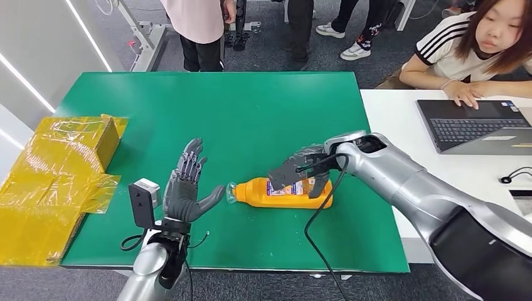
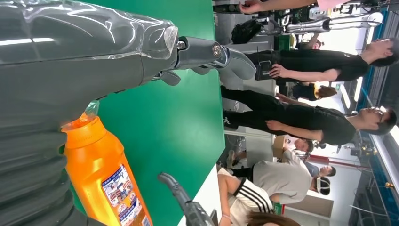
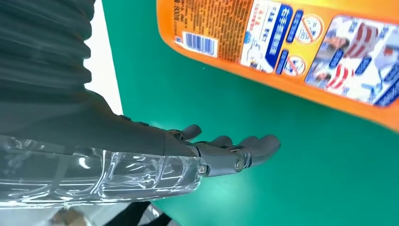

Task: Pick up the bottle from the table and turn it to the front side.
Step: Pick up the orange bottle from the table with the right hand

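In the head view an orange bottle (image 1: 282, 193) is seen lying on the green worktop (image 1: 251, 119) between the left robot hand (image 1: 187, 186), spread and empty beside its cap, and the right robot hand (image 1: 300, 170), draped over its label with fingers apart; in the right wrist view no grip is seen.

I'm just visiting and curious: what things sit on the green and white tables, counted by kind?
Orange bottle: 1
Yellow-taped cardboard box: 1
Laptop: 1
Total: 3
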